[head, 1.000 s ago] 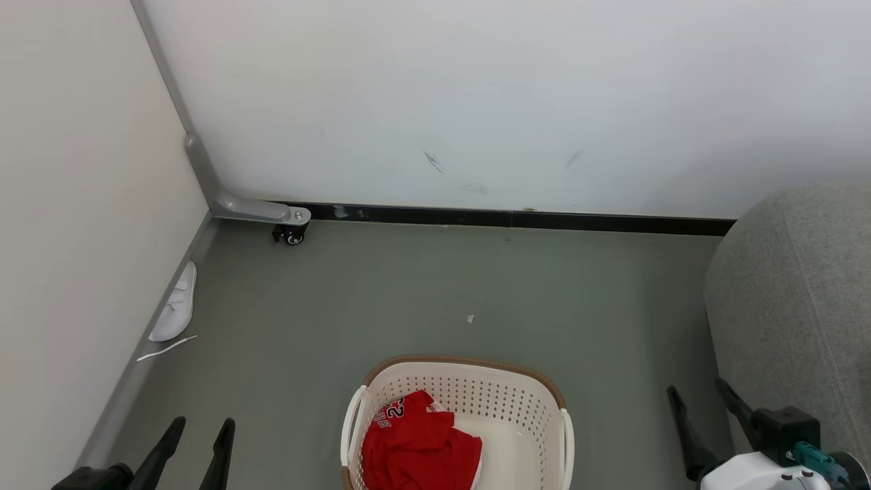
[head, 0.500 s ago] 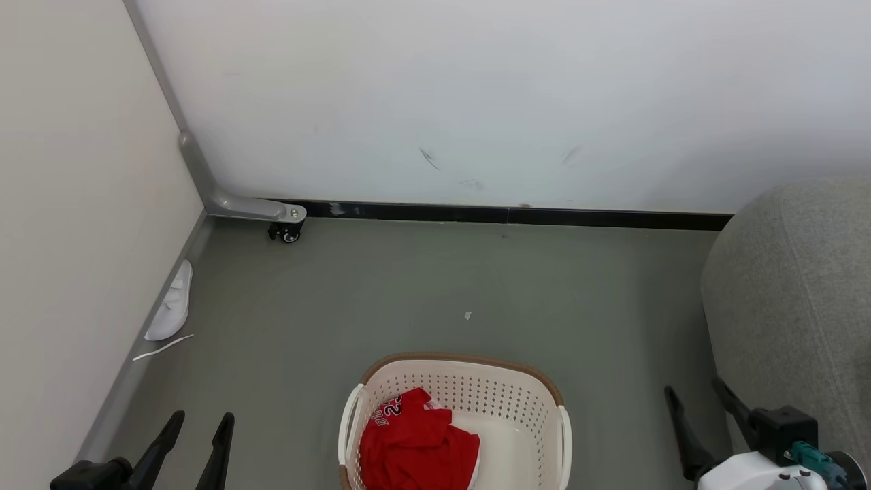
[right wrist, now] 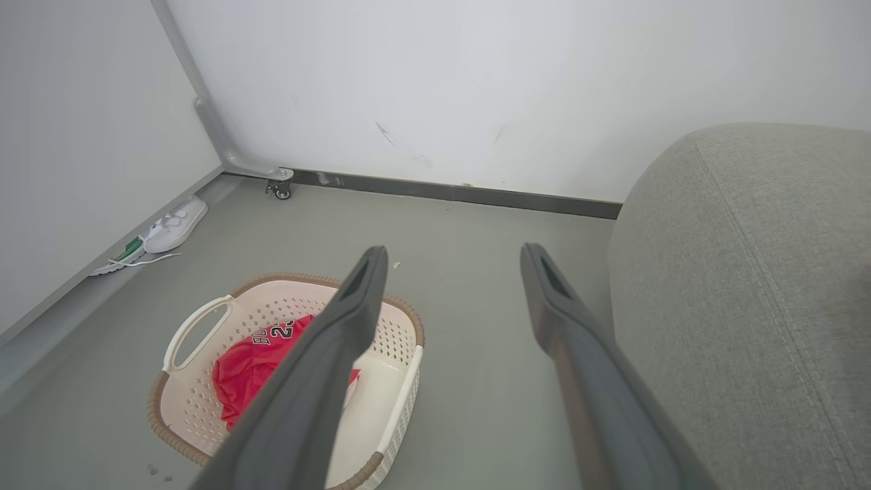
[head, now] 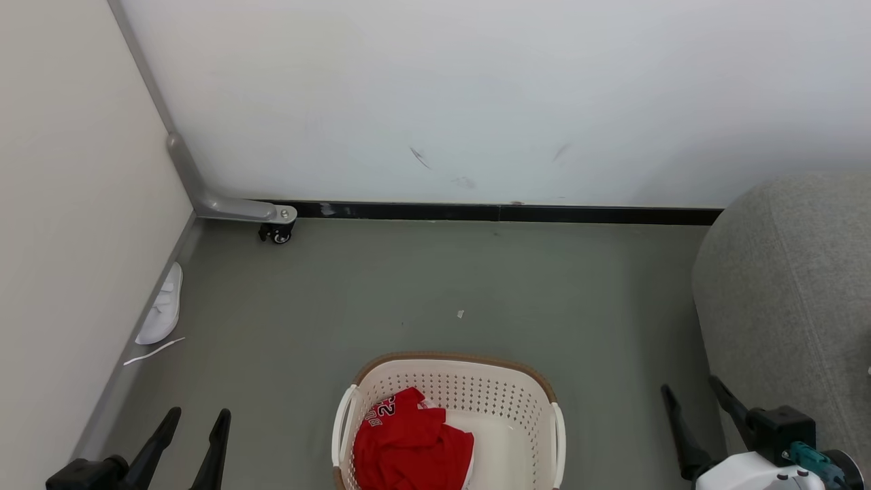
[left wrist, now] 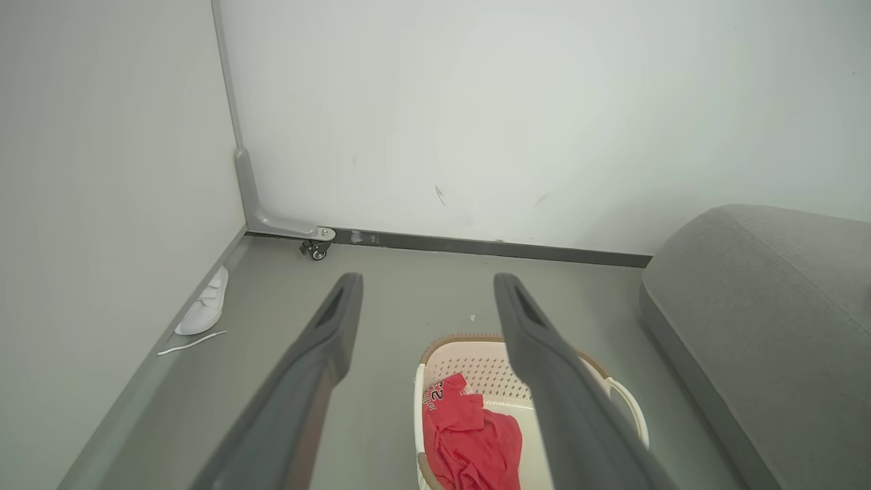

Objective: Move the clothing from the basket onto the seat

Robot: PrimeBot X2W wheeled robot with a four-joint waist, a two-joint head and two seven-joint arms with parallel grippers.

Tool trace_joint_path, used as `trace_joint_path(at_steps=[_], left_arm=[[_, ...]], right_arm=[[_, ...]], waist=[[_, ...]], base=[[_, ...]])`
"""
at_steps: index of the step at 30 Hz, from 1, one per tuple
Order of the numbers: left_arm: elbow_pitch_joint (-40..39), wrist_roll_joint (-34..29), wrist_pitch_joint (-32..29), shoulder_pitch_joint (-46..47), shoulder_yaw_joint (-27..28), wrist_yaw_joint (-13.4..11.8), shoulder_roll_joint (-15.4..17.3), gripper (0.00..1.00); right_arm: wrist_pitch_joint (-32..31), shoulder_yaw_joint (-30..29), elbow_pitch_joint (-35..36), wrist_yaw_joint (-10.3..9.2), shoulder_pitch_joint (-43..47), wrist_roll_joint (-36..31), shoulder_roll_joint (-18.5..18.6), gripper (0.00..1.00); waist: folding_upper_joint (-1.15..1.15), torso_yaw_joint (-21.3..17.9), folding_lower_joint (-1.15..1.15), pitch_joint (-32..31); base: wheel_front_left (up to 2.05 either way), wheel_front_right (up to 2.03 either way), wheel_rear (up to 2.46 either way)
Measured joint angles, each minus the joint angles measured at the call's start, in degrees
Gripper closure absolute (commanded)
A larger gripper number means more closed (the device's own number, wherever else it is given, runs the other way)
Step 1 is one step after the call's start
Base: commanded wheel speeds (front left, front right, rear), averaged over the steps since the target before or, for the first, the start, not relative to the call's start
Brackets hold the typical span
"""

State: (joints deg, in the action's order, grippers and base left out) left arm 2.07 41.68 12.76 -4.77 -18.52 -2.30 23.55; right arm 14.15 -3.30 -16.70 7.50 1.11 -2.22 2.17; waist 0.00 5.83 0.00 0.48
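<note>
**Both tools spread wide, jersey in the basket**

The left tool hangs with its two dark fingers spread apart, gripping nothing, near the foot of the left wall panel. The right tool is spread the same way, just beside the rounded flank of the grey sofa. Between them the cream laundry basket stands on the grey floor, apart from both tools and from the sofa, with a strip of floor on each side. The red jersey lies crumpled against the basket's left wall, white numerals up. Beyond the brown rim the floor runs open to the black skirting. A white shoe lies along the left wall's foot, and a caster sits in the corner.
</note>
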Motion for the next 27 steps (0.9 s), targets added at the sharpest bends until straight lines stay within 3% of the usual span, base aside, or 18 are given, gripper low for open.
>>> trace_joint_path(at_steps=[27], left_arm=[[0.5,-3.2,0.9,1.0,0.4,-0.1,0.4,0.00]], right_arm=[[0.0,0.1,1.1,0.00,0.0,0.6,0.0,0.00]], waist=[[0.00,-2.6,0.00,1.4]], base=[[0.00,0.00,0.00]])
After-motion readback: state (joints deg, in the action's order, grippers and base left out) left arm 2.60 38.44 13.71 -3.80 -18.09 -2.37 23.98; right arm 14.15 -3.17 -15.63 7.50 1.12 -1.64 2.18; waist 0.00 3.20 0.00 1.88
